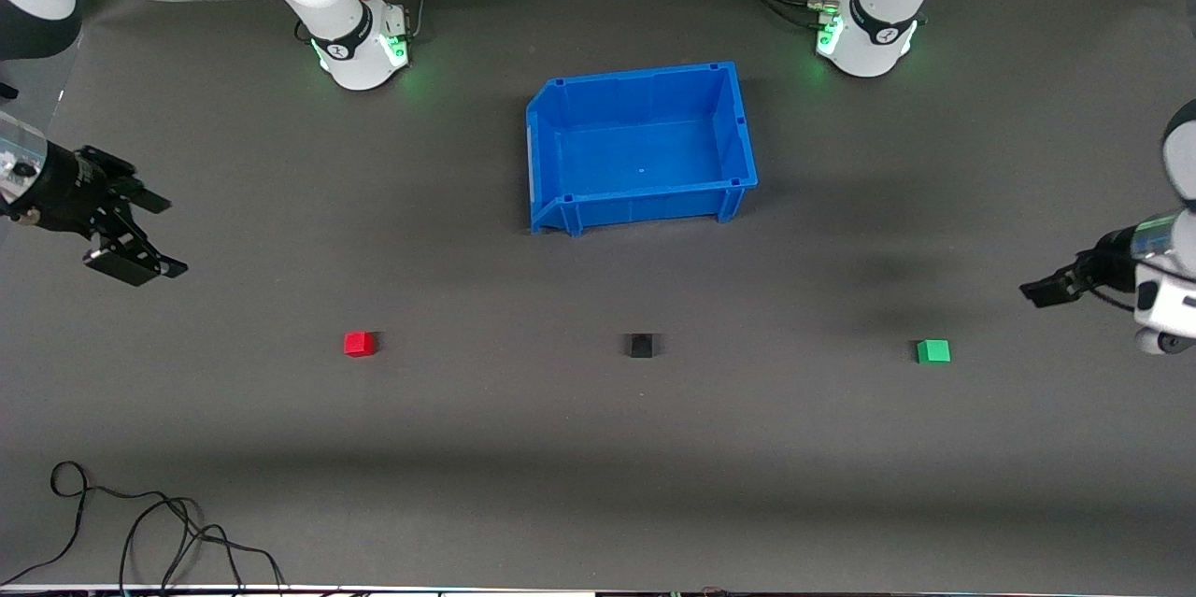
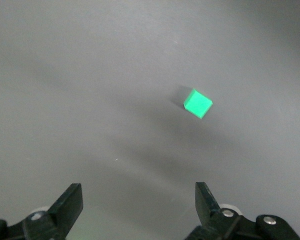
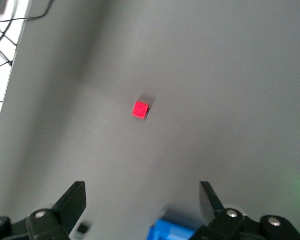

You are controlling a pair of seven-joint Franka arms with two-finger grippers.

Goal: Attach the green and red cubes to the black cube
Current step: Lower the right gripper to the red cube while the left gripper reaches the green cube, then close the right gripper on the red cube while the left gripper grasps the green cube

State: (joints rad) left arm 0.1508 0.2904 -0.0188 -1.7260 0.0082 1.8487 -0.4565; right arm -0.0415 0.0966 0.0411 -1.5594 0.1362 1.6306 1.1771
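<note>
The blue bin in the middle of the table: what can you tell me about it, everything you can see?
The blue bin is an open-topped rectangular tub that looks like moulded plastic, bright blue all over, with ribbed walls, small holes at the rim corners and a cut-down wall toward the right arm's end. It stands upright on the dark table, between the two robot bases and farther from the front camera than the three small cubes. Nothing lies inside it and nothing touches it but the table.

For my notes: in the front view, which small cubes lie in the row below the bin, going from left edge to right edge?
Small red plastic cube → small matte black cube → small green plastic cube.
</note>
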